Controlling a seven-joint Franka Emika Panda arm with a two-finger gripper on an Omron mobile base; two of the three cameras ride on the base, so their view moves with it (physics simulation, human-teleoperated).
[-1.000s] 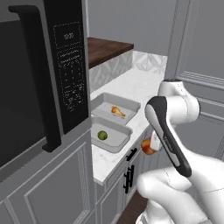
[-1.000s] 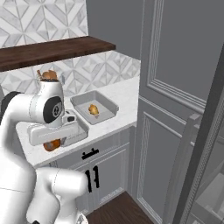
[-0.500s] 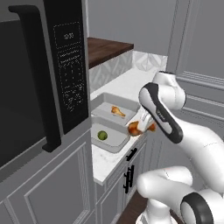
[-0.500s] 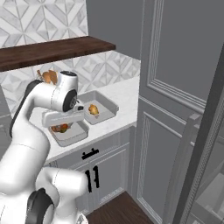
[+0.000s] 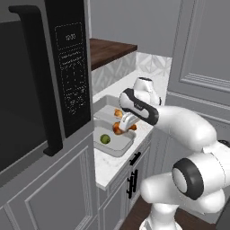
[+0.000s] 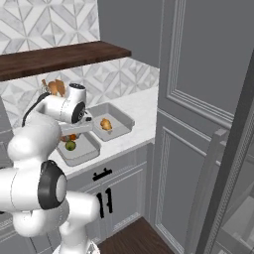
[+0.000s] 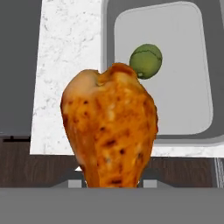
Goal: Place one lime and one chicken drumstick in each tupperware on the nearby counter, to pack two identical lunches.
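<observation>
The white arm bends from its base up and forward, its forearm reaching left across the marble tabletop so that the hand hangs over the right edge of the near tupperware. The hand is clamped on a chicken drumstick; in the hand view the browned meat rises from between the finger tips, thick end up, and covers most of the middle of the picture. Behind it lies the near tupperware with one lime on its floor, near the wall closest to the drumstick; the rest of that floor is bare.

In the right base view the far tupperware sits just beside the near one and holds a second drumstick; whether it holds a lime I cannot tell.

A dark microwave stands close on the left of the near tupperware, and a dark wooden shelf overhangs the back of the tabletop. To the right, tall grey cabinet doors bound the tabletop.
</observation>
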